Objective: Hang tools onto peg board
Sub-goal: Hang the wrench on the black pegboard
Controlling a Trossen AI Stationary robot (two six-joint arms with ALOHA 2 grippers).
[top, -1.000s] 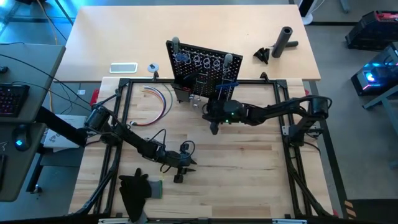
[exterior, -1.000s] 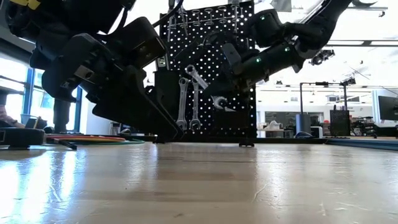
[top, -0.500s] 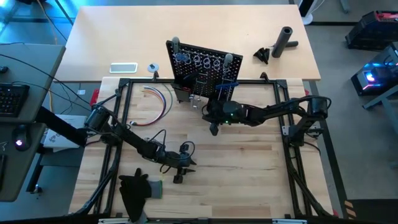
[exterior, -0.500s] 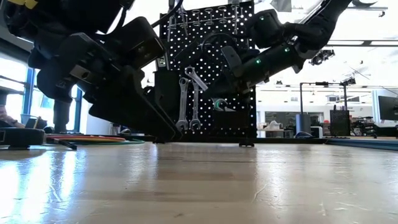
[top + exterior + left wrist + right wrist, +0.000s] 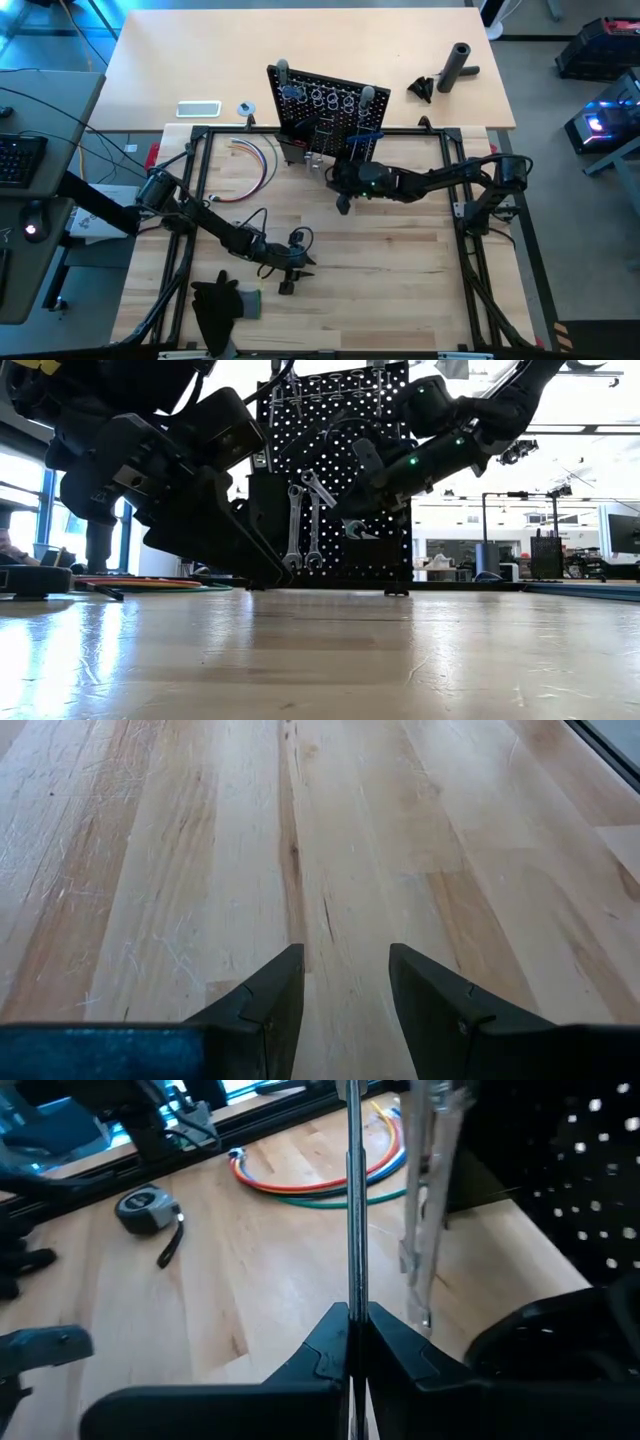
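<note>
Pale butcher-block planks [image 5: 180, 870] make up the table, with the black peg board [image 5: 325, 108] stood upright at its far side, wrenches [image 5: 303, 525] hung on its front. The right gripper [image 5: 355, 1335] is held just before the board — its fingers clenched on a thin silver tool [image 5: 353, 1190], seen edge-on, beside the hung wrenches. A tape measure [image 5: 146, 1205] and a bundle of coloured wires [image 5: 320, 1175] are seen lying on the wood beyond. The left gripper [image 5: 345, 985] is poised low over bare planks near the front, fingers parted, nothing between them.
</note>
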